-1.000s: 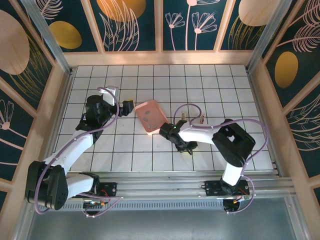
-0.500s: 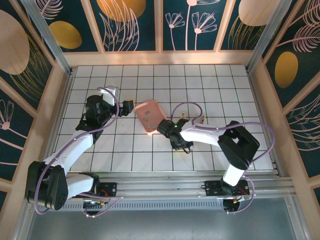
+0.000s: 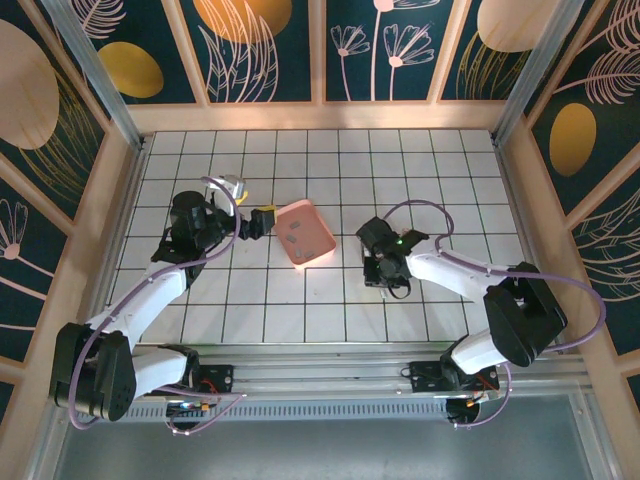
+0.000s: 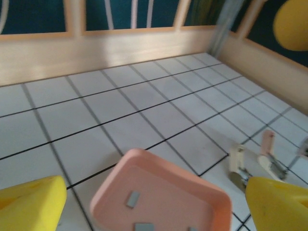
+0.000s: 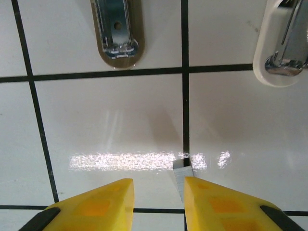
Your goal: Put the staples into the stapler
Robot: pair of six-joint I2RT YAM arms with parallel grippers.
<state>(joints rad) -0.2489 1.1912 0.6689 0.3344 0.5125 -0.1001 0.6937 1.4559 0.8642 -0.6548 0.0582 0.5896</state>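
while the stapler (image 5: 115,33) lies open at the top edge of the right wrist view, a staple strip (image 5: 183,168) sits on the white tile at lower centre, touching one finger of the right gripper (image 5: 158,185), whose jaws stand narrowly apart, pinching nothing. more staples (image 4: 133,198) rest in the pink tray (image 4: 139,153), low in the frame between the widely spread fingers of the left gripper (image 4: 154,184).

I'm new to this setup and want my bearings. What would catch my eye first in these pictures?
The pink tray mid-table stands out, with grey staples lying in it and the left gripper open beside it. To its right, the right gripper hovers open over the tiles, short of the opened stapler, one staple strip by its fingertip.
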